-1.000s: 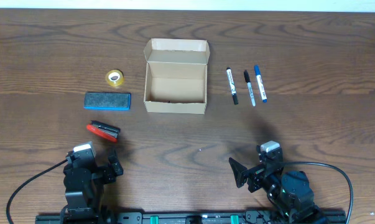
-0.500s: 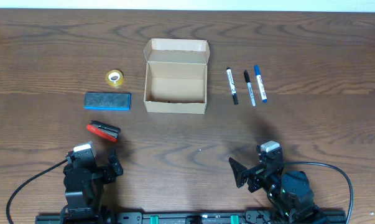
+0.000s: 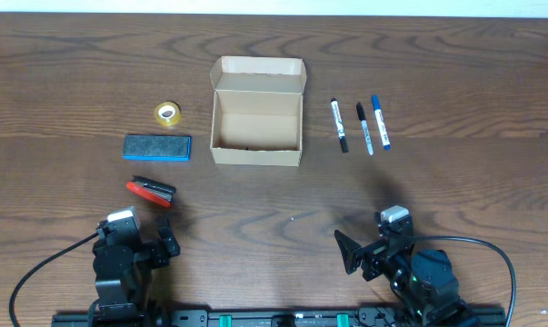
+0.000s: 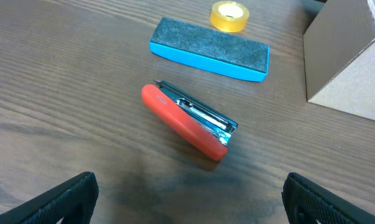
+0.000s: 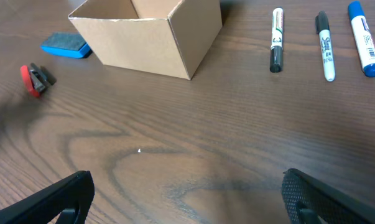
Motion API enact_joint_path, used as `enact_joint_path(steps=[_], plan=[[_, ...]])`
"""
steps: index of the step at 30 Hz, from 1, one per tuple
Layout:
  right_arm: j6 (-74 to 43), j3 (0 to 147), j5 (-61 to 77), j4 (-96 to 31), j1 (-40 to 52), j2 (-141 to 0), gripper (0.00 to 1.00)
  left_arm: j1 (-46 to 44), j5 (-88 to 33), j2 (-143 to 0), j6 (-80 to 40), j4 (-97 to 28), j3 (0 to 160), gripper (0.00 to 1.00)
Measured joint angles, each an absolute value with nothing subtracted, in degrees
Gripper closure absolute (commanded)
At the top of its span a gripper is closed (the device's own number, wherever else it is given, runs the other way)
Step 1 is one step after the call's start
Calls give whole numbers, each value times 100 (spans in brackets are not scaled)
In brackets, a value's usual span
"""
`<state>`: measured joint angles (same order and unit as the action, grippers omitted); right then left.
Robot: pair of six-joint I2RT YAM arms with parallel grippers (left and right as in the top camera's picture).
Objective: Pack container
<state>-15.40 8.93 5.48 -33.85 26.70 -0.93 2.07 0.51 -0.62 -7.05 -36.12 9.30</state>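
I observe both arms parked at the near edge of the dark brown wood-grain counter (image 3: 437,73), well apart from every item.

The left arm's fingers (image 4: 63,198) are spread wide, showing only as dark tips at the two lower corners of the left wrist view, with nothing between them. The right arm's fingers (image 5: 318,198) are likewise spread wide and grip nothing.

The small tan cardboard box (image 3: 256,118) sits upright at the centre of the counter, toward the far side. Its hinged flap lid is folded back at the far edge, and its opening faces up. A few small dark specks show on its inner floor; I cannot tell what they are.

On the right side of the box, close by but not touching it, three marker pens lie roughly parallel:
- a white marker with black cap (image 3: 339,125), nearest the box
- a black-capped marker (image 3: 364,127), in the middle
- a blue-capped marker (image 3: 380,122), outermost

On the left side of the box I note:
- a yellowish roll of clear tape (image 3: 167,113), lying flat
- a blue rectangular felt eraser (image 3: 156,147), just nearer than the tape
- a red stapler (image 3: 151,192), lying at an angle, closest to the left arm and apart from the eraser
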Motion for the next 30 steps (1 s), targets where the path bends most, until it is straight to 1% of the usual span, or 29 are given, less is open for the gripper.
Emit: enact_joint_path(steps=[25,30], plan=[[-1540,893,548,-3385,2672,-93,1,207,49,-62,-705,-3612,930,5],[-1540,893,548,-3385,2672,-93,1,207,-145,-62,-720,-3616,930,4]])
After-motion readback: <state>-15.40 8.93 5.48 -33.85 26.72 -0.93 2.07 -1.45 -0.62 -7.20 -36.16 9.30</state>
